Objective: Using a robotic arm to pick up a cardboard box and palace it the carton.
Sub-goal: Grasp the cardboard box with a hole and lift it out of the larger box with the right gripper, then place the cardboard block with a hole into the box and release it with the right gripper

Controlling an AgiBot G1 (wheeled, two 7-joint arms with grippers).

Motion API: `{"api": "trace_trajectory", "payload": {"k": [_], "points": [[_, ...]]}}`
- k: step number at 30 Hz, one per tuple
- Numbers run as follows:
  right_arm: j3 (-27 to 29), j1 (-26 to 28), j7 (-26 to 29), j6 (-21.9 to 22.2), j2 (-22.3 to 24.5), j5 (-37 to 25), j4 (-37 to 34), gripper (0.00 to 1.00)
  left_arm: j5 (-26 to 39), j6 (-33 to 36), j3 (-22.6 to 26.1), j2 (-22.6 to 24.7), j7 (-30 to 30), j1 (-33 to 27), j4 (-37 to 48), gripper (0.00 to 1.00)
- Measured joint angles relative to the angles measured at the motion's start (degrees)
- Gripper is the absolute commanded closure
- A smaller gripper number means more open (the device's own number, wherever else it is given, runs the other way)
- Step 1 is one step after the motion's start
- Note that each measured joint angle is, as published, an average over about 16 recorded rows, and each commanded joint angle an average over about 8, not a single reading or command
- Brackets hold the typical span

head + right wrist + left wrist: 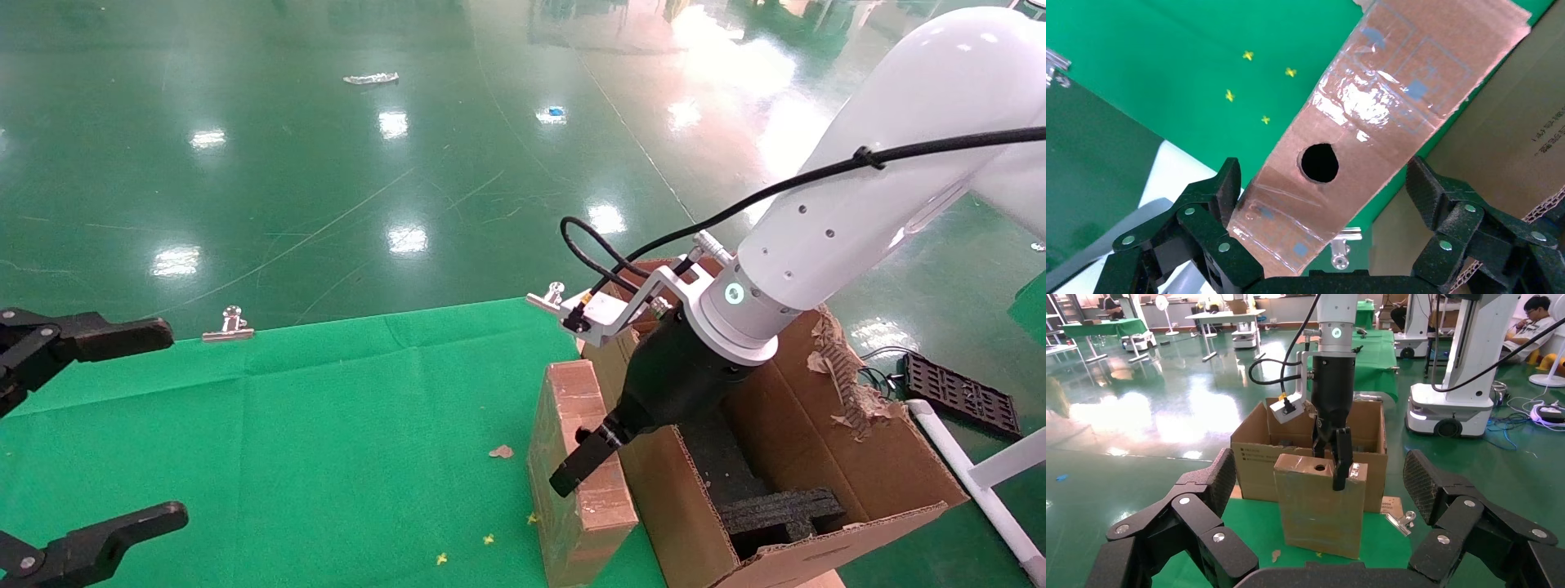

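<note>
Beside the carton (817, 457), the cardboard box (576, 474) stands on the green cloth (327, 425). Our right gripper (572, 478) straddles its top, fingers spread, not yet clamped; we should centre over the hole before closing. Left gripper (73, 433) idles, spread.

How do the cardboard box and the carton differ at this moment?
The cardboard box is narrow, closed and taped, with a round hole in its top; the carton is much larger, open-topped, with one ragged flap and black foam inside. The box stands on the green cloth with the right hand at its top; the carton stands beside it. Both are brown cardboard.
</note>
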Motion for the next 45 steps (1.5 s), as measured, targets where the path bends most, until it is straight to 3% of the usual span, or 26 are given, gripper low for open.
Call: {"api": "trace_trajectory", "payload": {"k": [4, 8, 14, 18, 33, 45], "points": [[-0.4, -0.2, 0.4, 0.1, -0.2, -0.8, 0.5, 1.0, 0.0, 0.0, 0.0, 0.0, 0.0, 0.0, 0.0, 0.45], [-0.7, -0.3, 0.7, 0.1, -0.2, -1.4, 0.8, 1.0, 0.0, 0.0, 0.0, 0.0, 0.0, 0.0, 0.0, 0.64], [-1.1, -0.5, 0.8, 0.1, 0.0, -2.0, 1.1, 1.0, 0.0, 0.0, 0.1, 0.0, 0.0, 0.0, 0.0, 0.87], [-1.2, -0.5, 0.9, 0.2, 0.2, -2.2, 1.2, 1.0, 0.0, 0.0, 0.1, 0.0, 0.0, 0.0, 0.0, 0.96], [-0.1, 1.9, -0.2, 1.5, 2.9, -3.4, 3.5, 1.0, -0.1, -0.1, 0.1, -0.1, 0.1, 0.0, 0.0, 1.0], [6.3, 12.6, -8.5, 3.7, 11.8, -4.2, 3.3, 1.0, -0.1, -0.1, 0.2, -0.1, 0.1, 0.0, 0.0, 1.0]]}}
